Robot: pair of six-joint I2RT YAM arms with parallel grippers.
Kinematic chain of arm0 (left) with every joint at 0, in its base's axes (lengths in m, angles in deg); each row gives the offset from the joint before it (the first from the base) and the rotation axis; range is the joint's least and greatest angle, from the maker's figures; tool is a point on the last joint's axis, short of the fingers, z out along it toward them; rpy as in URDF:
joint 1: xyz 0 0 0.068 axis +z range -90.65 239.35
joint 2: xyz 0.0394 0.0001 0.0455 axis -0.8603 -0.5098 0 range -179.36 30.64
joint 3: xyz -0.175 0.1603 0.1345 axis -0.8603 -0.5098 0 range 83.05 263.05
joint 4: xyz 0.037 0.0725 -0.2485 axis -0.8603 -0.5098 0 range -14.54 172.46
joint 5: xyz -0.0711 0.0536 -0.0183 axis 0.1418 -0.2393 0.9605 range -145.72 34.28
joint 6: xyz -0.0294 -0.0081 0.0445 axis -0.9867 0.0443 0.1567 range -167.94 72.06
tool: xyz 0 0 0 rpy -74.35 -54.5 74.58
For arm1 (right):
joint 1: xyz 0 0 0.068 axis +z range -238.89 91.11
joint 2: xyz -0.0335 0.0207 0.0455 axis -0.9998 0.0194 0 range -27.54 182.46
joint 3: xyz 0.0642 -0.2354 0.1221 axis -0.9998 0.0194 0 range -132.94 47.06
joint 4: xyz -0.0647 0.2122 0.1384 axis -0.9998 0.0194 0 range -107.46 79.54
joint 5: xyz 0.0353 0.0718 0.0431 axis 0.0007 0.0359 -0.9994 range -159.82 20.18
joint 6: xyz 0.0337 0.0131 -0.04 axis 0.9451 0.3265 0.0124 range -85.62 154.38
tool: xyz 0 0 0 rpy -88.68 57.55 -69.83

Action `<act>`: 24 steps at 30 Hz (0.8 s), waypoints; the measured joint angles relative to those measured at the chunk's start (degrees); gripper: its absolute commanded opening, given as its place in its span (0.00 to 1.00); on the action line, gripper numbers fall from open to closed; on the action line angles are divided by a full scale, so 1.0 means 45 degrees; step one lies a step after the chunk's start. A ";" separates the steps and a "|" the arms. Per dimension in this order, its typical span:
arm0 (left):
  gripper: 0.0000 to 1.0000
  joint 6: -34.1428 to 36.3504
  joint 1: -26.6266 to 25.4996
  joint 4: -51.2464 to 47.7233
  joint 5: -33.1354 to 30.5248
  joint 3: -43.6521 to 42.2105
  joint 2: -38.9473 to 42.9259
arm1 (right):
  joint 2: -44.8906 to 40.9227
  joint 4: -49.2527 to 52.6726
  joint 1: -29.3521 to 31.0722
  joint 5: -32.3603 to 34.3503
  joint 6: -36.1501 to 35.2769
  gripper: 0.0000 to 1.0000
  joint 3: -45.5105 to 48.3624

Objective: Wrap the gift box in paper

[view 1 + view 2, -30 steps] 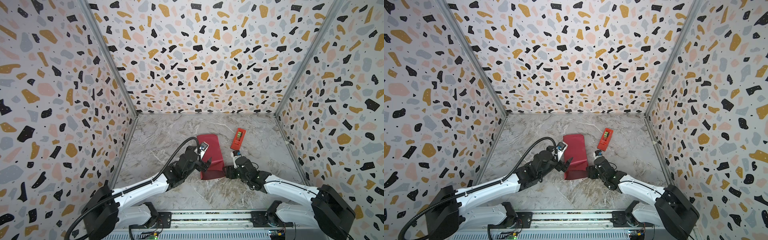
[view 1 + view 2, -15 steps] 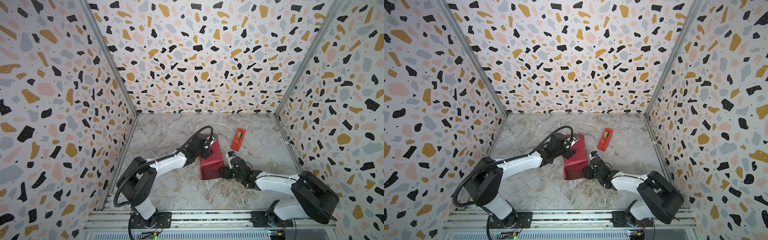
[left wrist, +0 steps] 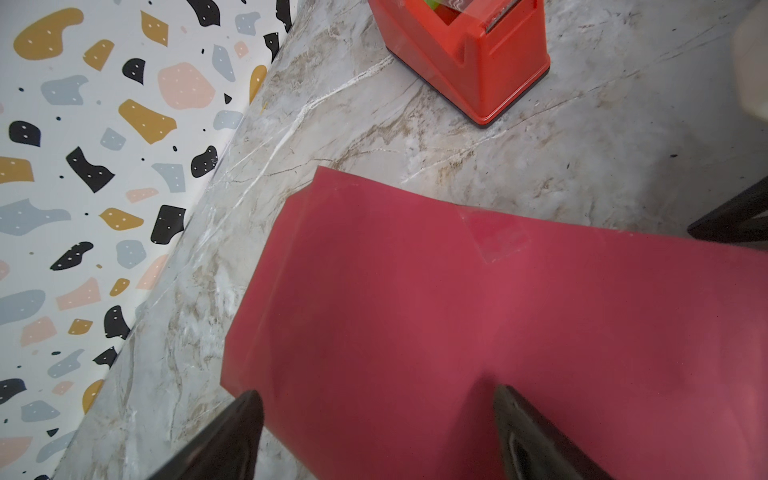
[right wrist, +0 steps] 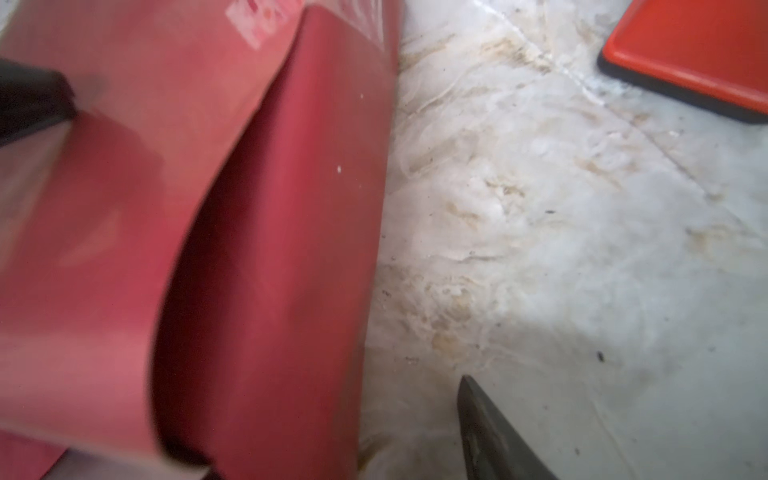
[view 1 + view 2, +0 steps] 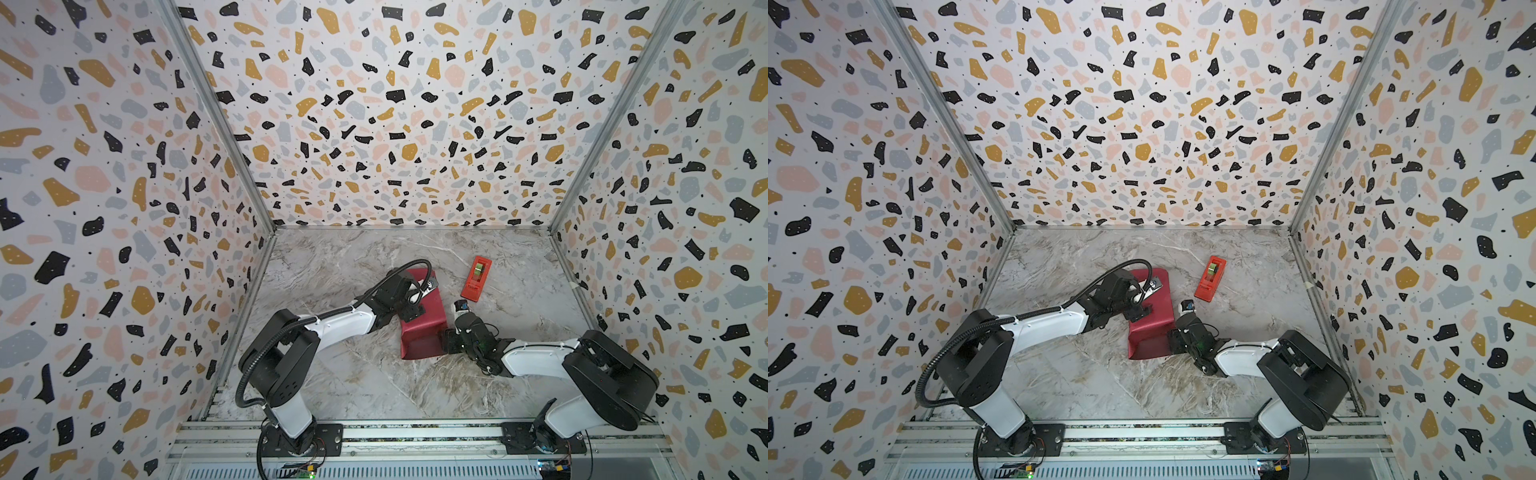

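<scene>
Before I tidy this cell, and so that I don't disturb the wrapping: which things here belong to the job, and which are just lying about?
Belongs to the job:
paper, folded over into a box shape; the gift box itself is hidden
piece of clear tape stuck on the paper

Just lying about for now:
tape dispenser, standing apart from the paper, untouched
</scene>
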 measured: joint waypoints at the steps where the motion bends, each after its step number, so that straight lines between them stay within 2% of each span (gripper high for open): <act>1: 0.87 0.0049 0.0000 0.0005 -0.0005 0.0000 0.0000 | 0.0073 -0.0078 0.0005 0.0078 -0.0024 0.57 -0.0024; 11: 0.88 0.0267 -0.0019 0.0078 -0.0019 0.0000 -0.0015 | 0.0641 -0.0534 0.0214 0.0466 -0.0233 0.39 -0.0214; 24: 0.87 0.0262 -0.0034 0.0078 -0.0068 0.0000 -0.0015 | 0.0437 -0.0627 0.0447 0.0573 -0.0107 0.18 0.0136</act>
